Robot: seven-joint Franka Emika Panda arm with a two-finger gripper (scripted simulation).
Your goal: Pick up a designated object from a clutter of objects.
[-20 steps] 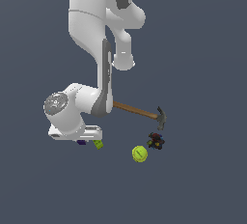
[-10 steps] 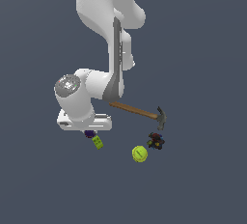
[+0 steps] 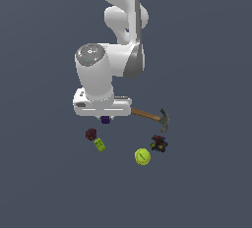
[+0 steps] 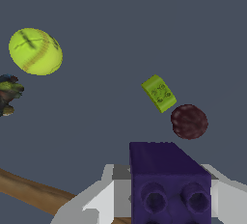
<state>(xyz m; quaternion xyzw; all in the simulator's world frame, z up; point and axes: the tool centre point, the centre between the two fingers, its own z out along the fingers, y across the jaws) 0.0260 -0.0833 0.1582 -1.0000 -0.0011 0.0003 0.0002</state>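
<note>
- Small dark purple cube [image 3: 105, 120]: in the exterior view it is seen tucked directly under the white gripper [image 3: 105, 118], above the dark red knobbly lump [image 3: 90, 134] and lime-green studded block [image 3: 99, 144]. Fingers are hidden by the hand body.
- Wrist view: purple cube [image 4: 169, 182] is held clamped between the white fingers [image 4: 103, 196], its lower part cut off. It is judged light, rigid and smooth; flat opposite faces are best pinched. The wooden hammer handle [image 4: 29, 189] is only partly shown.

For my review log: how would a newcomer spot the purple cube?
Find the white gripper in the exterior view. The purple cube sits directly beneath it, between the fingers. Unlike the red lump and green block nearby, it is dark purple.
</note>
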